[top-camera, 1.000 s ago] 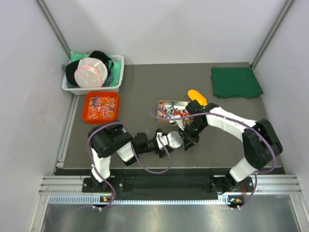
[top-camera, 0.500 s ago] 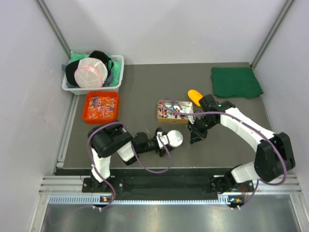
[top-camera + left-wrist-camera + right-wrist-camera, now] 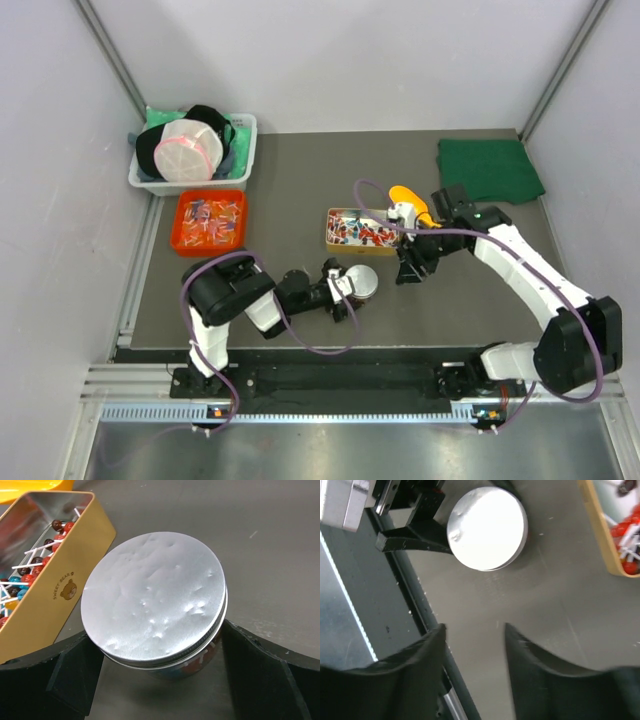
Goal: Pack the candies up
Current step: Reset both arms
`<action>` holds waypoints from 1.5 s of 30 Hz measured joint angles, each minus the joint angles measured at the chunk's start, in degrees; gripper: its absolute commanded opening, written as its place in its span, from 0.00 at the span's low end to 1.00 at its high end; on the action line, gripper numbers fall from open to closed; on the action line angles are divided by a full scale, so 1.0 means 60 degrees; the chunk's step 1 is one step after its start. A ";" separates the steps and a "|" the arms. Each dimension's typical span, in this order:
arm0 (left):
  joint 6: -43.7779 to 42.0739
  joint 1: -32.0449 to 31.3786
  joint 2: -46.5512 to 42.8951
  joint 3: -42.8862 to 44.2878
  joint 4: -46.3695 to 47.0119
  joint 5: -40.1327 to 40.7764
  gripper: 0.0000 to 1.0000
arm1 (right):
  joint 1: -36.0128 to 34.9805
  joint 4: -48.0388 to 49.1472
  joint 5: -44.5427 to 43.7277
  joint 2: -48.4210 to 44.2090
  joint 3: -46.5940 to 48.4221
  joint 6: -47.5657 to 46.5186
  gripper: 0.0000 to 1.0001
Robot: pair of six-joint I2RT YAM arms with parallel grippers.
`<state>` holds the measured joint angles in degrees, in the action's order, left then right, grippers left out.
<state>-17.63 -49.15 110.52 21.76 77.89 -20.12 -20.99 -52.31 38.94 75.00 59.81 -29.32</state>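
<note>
On the table (image 3: 300, 170), at its far right corner, you see a green cloth (image 3: 488, 170) lying flat. At the far left corner you have a white basket (image 3: 246, 140); inside it are a black cap (image 3: 210, 114) and a round white mesh piece (image 3: 190, 150).

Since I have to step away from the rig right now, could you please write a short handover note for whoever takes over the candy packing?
Left gripper: jaws stand on either side of the round jar, which has its silver lid on. Cannot tell whether they grip it.
Right gripper: open and empty, hovering to the right of the jar.
Candies: many are in the orange tray, and more are in the open gold tin. The orange scoop lies just off the far right corner of the tin.
Done: the jar is lidded.
Left: probably the tray's candies. The tin has no lid on.
</note>
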 measured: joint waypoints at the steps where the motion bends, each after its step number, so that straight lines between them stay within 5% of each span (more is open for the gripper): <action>1: -0.0015 0.0007 -0.0018 0.0000 -0.0007 0.0069 0.99 | 0.0124 0.0062 0.0004 -0.0051 0.0000 0.0011 0.71; 3: -0.0080 0.0036 -0.0142 0.0000 -0.0197 0.0084 0.99 | 0.0430 0.0135 -0.0015 -0.0168 0.0000 0.0066 0.88; 6: -0.0313 0.0066 -0.0561 -0.0080 -0.0761 -0.0007 0.99 | 0.0696 0.0310 -0.0146 -0.0364 0.0007 0.0146 0.99; 11: -0.1031 0.0113 -0.1847 -0.0178 -0.2645 -0.0729 0.99 | 0.0743 0.0667 -0.0452 -0.0557 0.0124 0.0339 0.99; 19: -0.2677 0.0182 -0.4124 0.1107 -0.8564 -0.1370 0.99 | 0.1111 0.0914 -0.0871 -0.0834 0.0361 0.0499 0.99; 23: -0.2838 0.0382 -0.5184 0.1147 -0.9901 -0.1279 0.99 | 0.1282 0.0900 -0.1191 -0.1202 0.0382 0.0601 0.99; 29: -0.2732 0.0634 -0.5373 0.1606 -1.0579 0.0557 0.99 | 0.1297 0.0812 -0.1814 -0.1993 0.0678 0.0750 0.99; 45: -0.0299 0.7431 -0.6594 0.7082 -1.3650 0.0404 0.99 | 0.1341 0.3880 -0.7759 -0.4626 0.0659 0.1570 0.99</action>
<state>-19.42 -4.56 70.96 64.25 -4.01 -17.69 -12.95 -29.04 -7.62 47.24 63.77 -19.90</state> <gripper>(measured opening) 0.987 0.987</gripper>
